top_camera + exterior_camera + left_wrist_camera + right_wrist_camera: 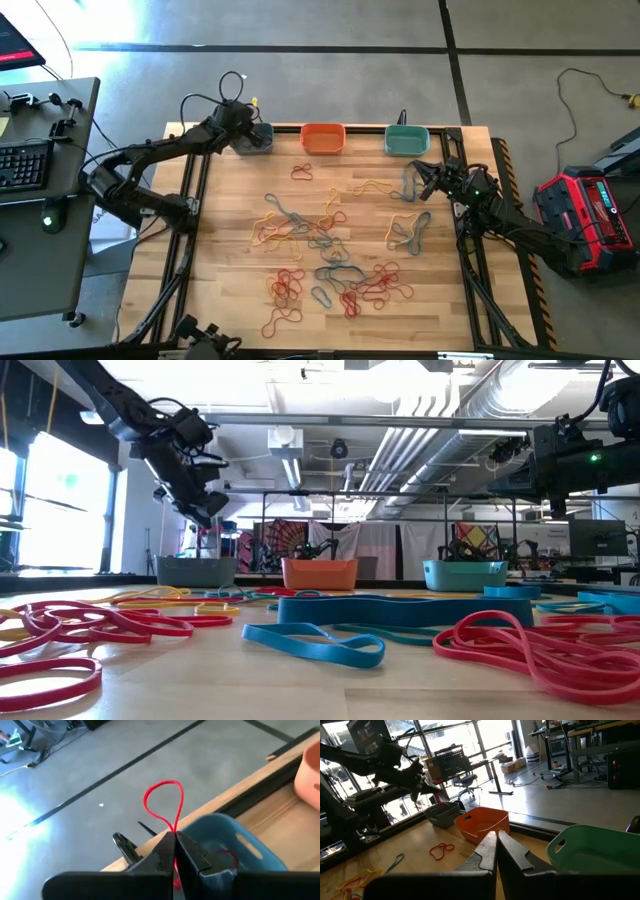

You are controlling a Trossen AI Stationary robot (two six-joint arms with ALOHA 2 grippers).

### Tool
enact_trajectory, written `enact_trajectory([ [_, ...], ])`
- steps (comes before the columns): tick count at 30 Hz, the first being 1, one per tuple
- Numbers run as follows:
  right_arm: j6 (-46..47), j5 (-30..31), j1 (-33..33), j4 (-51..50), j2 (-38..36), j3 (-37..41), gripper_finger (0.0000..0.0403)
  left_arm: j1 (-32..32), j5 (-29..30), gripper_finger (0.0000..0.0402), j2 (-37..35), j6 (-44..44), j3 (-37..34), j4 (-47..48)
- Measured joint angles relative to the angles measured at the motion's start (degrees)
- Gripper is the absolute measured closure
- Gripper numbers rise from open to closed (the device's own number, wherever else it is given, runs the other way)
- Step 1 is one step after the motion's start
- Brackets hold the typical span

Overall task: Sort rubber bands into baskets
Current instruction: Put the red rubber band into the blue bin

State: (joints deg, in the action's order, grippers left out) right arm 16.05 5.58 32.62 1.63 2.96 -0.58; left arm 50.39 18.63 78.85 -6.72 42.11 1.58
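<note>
A: Pinching a red rubber band (pixel 164 802), the left gripper (pixel 174 841) hangs over the grey-blue basket (pixel 235 845), right? Its loop sticks up past the closed fingertips.

B: Yes. In the left wrist view the fingers are pressed together on the band, and another bit of red lies inside that basket. From above, the left gripper (pixel 243 135) sits at the basket's edge, at the far left of the row.

A: And the other baskets?

B: The orange basket (pixel 323 139) stands in the middle and the teal-green basket (pixel 407 141) to its right, all three along the far edge of the wooden table (pixel 230 290).

A: Where are the rest of the bands?

B: The loose rubber bands (pixel 330 262) are scattered over the middle of the table, red, yellow and blue mixed. One red one (pixel 301 172) lies apart, just in front of the orange basket.

A: The right gripper?

B: The right gripper (pixel 496 842) is up off the table near the teal-green basket, fingers closed together with nothing between them. From above it (pixel 422 177) is just in front of that basket, near some blue and yellow bands.
</note>
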Motion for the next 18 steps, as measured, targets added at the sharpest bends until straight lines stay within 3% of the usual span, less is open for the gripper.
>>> enact_trajectory([
  [10,0.0,0.0,0.0,0.0,0.0,0.0,0.0402,-0.2,-3.3,0.0398,2.9,-1.1,0.0,5.6],
  [18,0.0,0.0,0.0,0.0,0.0,0.0,0.0402,-0.1,-5.4,0.0353,2.9,-1.3,0.0,8.6],
])
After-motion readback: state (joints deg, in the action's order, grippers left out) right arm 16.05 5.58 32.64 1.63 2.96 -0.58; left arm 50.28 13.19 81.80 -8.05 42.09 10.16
